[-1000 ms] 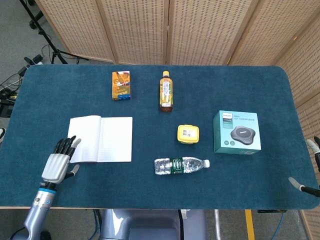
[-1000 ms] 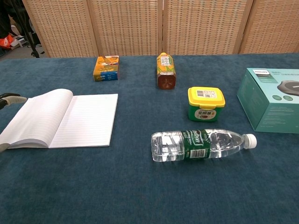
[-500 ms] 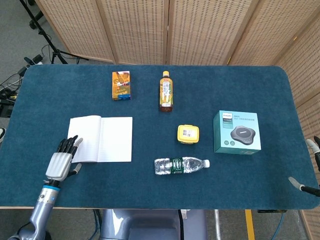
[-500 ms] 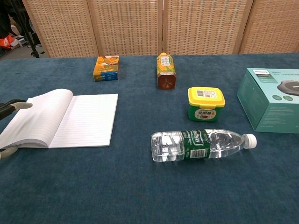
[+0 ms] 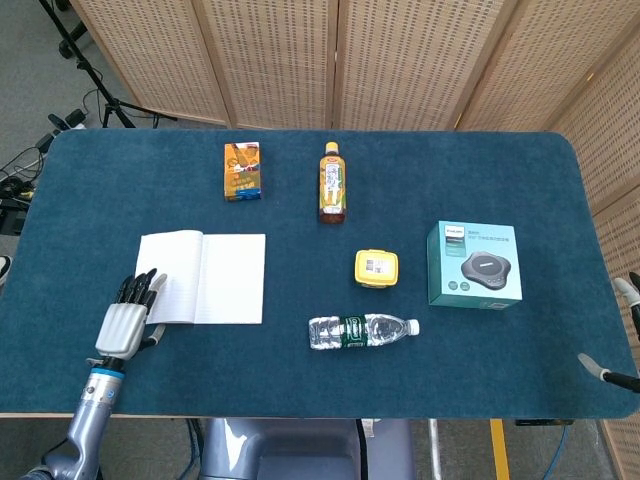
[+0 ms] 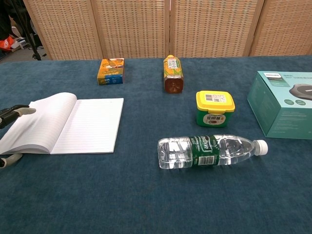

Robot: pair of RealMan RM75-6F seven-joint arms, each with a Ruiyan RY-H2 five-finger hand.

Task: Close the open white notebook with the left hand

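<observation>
Bare cloth between notebook and bottle

Left hand mostly cut off by chest view edge; right hand unseen.

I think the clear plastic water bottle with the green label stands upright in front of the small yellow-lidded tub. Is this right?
Not quite. The clear plastic water bottle with the green label lies on its side, not upright, in front of the small yellow-lidded tub, as the chest view shows.

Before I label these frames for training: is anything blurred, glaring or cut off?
Head view: sharp, evenly lit, no glare on the notebook; left hand fully visible. Chest view: also sharp, but the left hand is cropped at the frame's edge.
</observation>
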